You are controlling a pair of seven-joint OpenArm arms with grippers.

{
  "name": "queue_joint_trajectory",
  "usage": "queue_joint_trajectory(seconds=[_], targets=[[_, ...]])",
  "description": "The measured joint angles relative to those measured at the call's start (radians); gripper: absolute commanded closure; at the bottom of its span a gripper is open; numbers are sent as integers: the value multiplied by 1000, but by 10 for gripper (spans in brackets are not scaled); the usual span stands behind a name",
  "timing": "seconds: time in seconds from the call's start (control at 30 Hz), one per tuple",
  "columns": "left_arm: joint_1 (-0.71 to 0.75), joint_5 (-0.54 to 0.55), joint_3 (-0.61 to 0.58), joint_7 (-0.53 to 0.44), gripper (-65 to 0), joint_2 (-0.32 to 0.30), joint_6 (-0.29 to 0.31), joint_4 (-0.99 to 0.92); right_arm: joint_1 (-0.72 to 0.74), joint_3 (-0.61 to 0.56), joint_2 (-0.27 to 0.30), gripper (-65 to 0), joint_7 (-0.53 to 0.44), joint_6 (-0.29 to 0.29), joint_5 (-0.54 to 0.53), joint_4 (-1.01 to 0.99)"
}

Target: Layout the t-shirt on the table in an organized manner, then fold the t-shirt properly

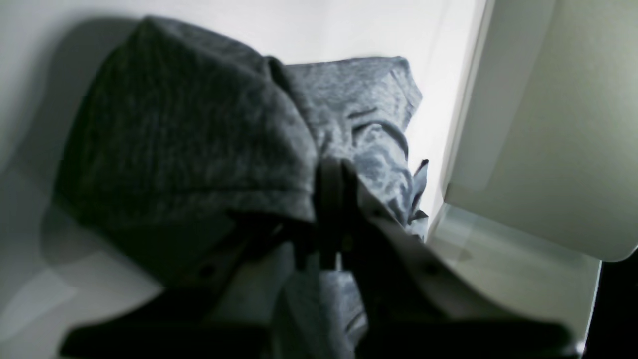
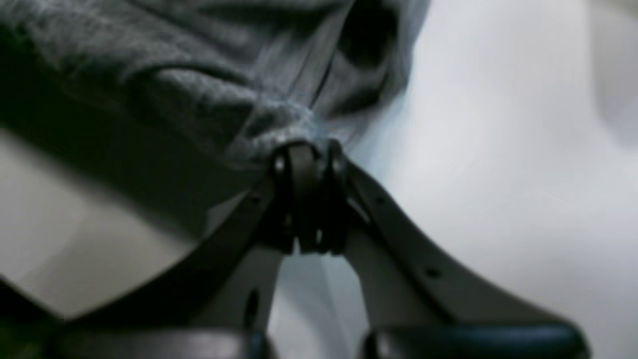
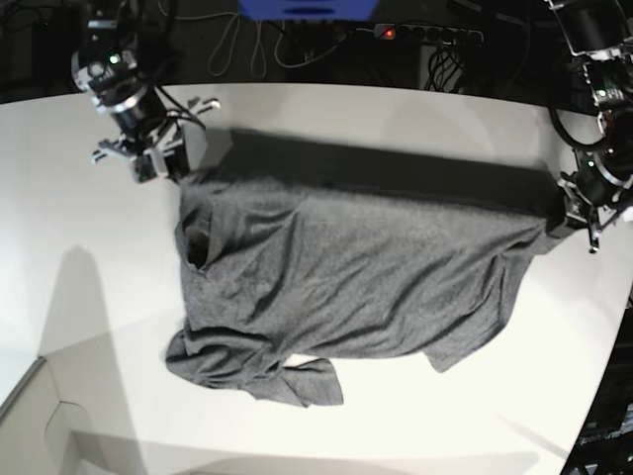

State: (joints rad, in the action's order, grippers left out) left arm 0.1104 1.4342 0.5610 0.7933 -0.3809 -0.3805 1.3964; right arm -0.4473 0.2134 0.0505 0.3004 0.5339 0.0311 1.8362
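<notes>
Both claws clamped on the t-shirt (image 3: 336,287): right gripper (image 3: 170,166) pinching a shoulder corner, left gripper (image 3: 562,213) pinching the hem corner, cloth stretched between them over the table (image 3: 79,297). Risk, as judged: uneven pulling, fabric slipping free, near sleeve staying bunched. Just beyond left claw, table edge close; ample bare room nearer the camera.

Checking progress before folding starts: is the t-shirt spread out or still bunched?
Mostly spread. The t-shirt is stretched between the left gripper and right gripper, but one sleeve lies crumpled at its near edge.
</notes>
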Motion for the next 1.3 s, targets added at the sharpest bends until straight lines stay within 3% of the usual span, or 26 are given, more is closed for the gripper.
queue_joint_trajectory(seconds=[0.13,0.27,0.37,0.57,0.63,0.77,0.87,1.13,1.3], targets=[[10,0,-7,5,-3,50,0,0,-12,2,5,-3,-11,-5,3,-1],[25,-1,-3,0,-3,69,0,0,-54,0,18,-104,-4,-6,9,-26],[23,-1,-5,-2,-4,68,0,0,-66,7,21,-179,-7,54,14,-31],[26,-1,-6,0,-11,64,0,0,-68,75,16,-212,-10,72,14,-30],[31,-1,-4,27,-53,65,0,0,-69,84,16,-212,-10,72,14,-30],[36,-2,-4,71,-219,69,0,0,-66,84,16,-212,-11,72,14,-29],[37,-2,0,90,-306,68,1,0,-64,84,15,-211,-11,72,14,-29],[94,-4,160,98,-330,73,3,31,-43,92,21,-211,-13,72,14,2],[55,-4,232,90,-332,61,3,38,-29,100,39,-213,0,76,11,35]])
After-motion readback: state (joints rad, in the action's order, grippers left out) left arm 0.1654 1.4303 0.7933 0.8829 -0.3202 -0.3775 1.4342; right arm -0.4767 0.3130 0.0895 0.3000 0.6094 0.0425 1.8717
